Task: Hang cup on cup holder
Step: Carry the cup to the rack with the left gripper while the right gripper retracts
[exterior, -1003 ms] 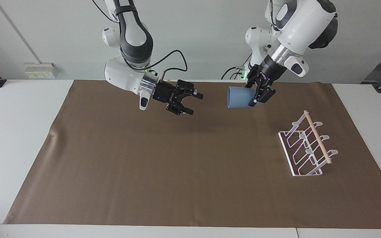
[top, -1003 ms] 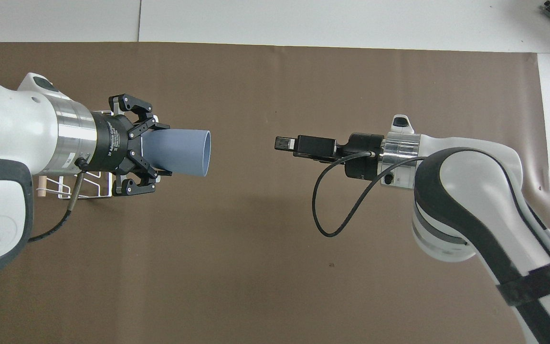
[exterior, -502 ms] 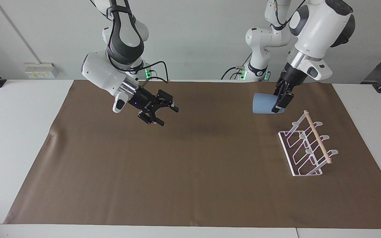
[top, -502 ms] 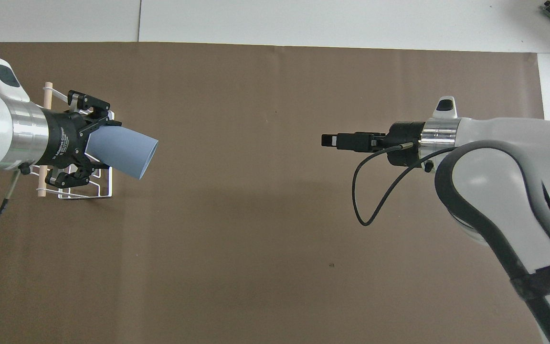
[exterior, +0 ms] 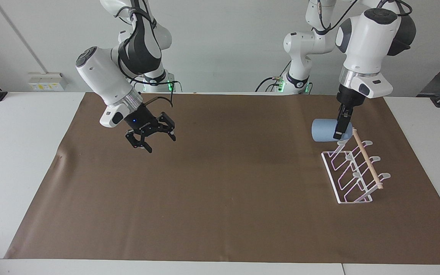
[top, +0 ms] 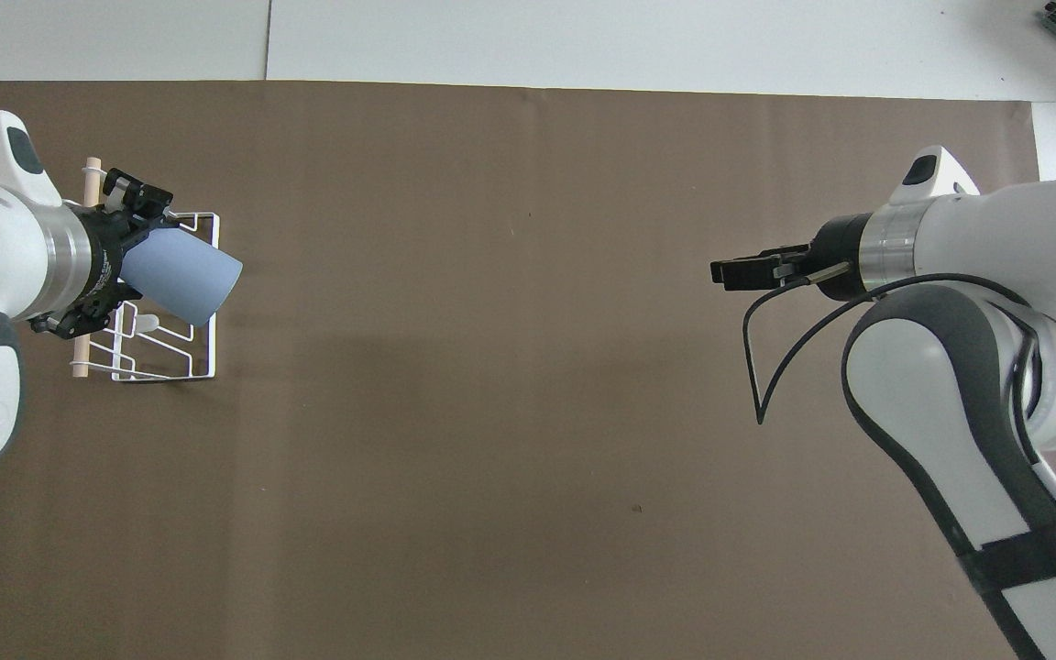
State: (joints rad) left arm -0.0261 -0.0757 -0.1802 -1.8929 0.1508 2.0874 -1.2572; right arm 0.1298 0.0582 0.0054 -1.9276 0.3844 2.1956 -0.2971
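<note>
The left gripper [exterior: 339, 130] grasps the light-blue cup [exterior: 324, 130] on its side, in the air over the cup holder [exterior: 353, 172]. The right gripper [exterior: 152, 140], fingers spread and holding nothing, hangs over the brown mat [exterior: 220, 198], well apart from the cup holder.

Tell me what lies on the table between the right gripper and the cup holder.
Nothing: only bare brown mat runs from below the right gripper to the cup holder. The facing view shows it best. The cup is in the left gripper, over the holder.

No legible text, label, brand or number anywhere.
</note>
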